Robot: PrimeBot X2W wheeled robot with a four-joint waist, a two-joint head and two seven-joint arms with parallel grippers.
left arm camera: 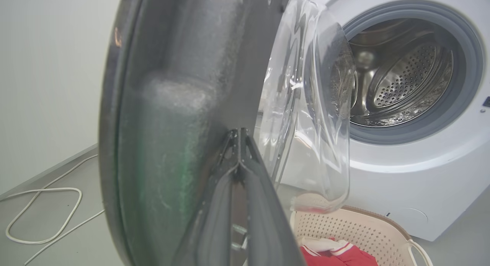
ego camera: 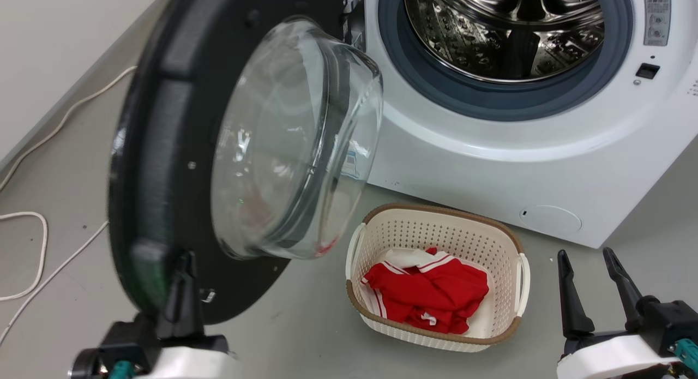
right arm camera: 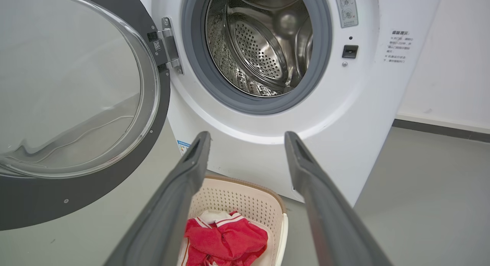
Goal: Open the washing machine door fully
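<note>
**Head view.** I see the washing machine door (ego camera: 158,150) standing swung out on its hinge at the left of the washing machine (ego camera: 491,161), with its glass bowl facing the basket side and the steel drum (ego camera: 507,35) exposed.

My left gripper (ego camera: 187,262) has its fingers pressed together, tips against the door's black inner rim near the lower edge. The left wrist view shows the same contact.

My right gripper (ego camera: 591,275) is spread wide at lower right, gripping nothing. It is beside a cream basket (ego camera: 441,209) holding a red garment (ego camera: 431,292).

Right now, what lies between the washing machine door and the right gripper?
In the head view, a cream basket holding a red garment stands between the washing machine door and the right gripper.
</note>
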